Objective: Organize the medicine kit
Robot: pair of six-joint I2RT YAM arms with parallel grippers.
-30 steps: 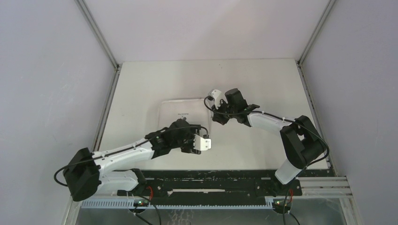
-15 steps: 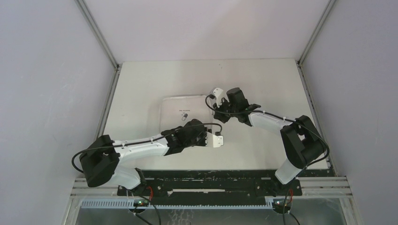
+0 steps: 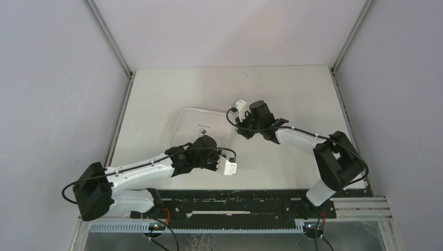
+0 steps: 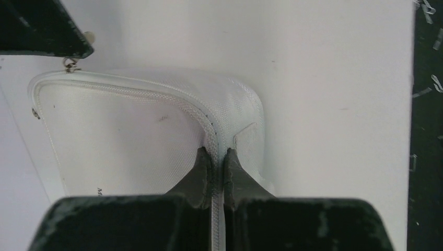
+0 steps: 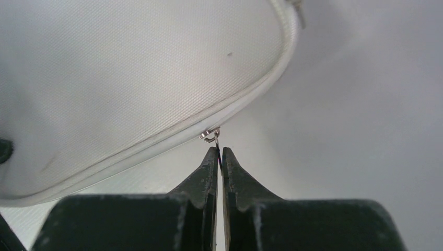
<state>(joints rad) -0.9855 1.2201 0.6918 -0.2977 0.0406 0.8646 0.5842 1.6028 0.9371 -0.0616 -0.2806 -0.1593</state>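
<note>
The medicine kit (image 3: 201,123), a white square soft case with its lid down, lies flat on the table. My left gripper (image 3: 208,155) is shut on the kit's zip seam (image 4: 214,133) at the near right corner, and its fingertips (image 4: 217,154) pinch the raised edge. At the far right corner my right gripper (image 3: 241,129) is shut on the small metal zip pull (image 5: 211,135). Its tips (image 5: 220,151) hold the pull's tab just off the kit's rim (image 5: 245,99). The right gripper's black finger (image 4: 42,26) also shows in the left wrist view's top left corner.
The white table (image 3: 292,89) stretches behind and to the right of the kit. Grey walls (image 3: 57,104) close in on three sides. A black rail (image 3: 235,201) runs along the near edge by the arm bases.
My left gripper swung right, then came back left over the kit's near right corner and went from open to shut on the zip seam. The right gripper stayed shut in place.
</note>
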